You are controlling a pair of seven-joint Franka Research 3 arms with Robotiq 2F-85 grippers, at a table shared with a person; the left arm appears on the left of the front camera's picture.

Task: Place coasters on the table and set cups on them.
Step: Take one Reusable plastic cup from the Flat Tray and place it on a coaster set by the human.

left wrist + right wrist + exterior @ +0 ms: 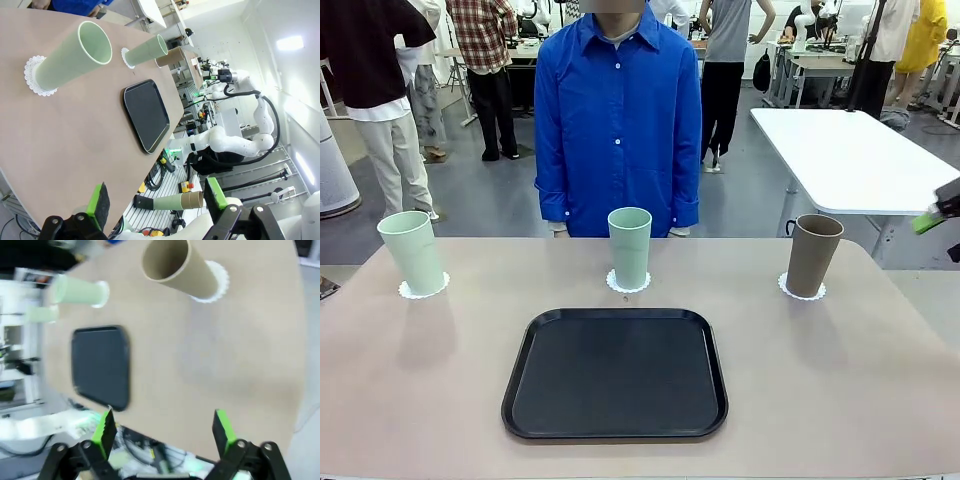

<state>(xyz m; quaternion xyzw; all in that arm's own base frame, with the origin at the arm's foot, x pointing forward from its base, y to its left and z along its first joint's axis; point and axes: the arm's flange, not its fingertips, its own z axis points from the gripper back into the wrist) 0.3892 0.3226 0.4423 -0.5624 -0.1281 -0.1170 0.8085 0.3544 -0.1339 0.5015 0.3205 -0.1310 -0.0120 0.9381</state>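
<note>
Three cups stand upright on the beige-pink table, each on a white scalloped coaster. At the left is a mint cup on its coaster. In the middle, in front of the person, a second mint cup stands on a coaster. At the right a brown cup stands on a coaster. My left gripper is open and empty, off the table's edge. My right gripper is open and empty too, high above the table near the brown cup.
An empty black tray lies at the near middle of the table. A person in a blue shirt stands at the far side, hands down. A white table stands behind on the right. One green pad shows at the right edge.
</note>
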